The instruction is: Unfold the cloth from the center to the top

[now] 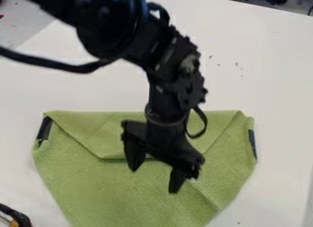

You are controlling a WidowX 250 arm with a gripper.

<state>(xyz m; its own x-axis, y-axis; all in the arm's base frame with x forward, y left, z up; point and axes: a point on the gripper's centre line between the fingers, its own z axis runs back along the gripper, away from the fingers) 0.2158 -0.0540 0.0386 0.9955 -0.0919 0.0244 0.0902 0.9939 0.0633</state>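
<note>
The green cloth [92, 185] lies on the white table [256, 75], its upper flap folded down toward the middle; its lower part passes the bottom edge of the view. White surface extends at left, at right and above it. The black arm [122, 34] comes from the upper left, and its gripper [154, 180] hangs over the cloth's middle, released, with two fingers standing well apart.

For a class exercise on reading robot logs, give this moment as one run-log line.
hand: open, over cloth | contact: cannot tell | cloth: green, top flap folded down | table: white | unfolding: not done
</note>
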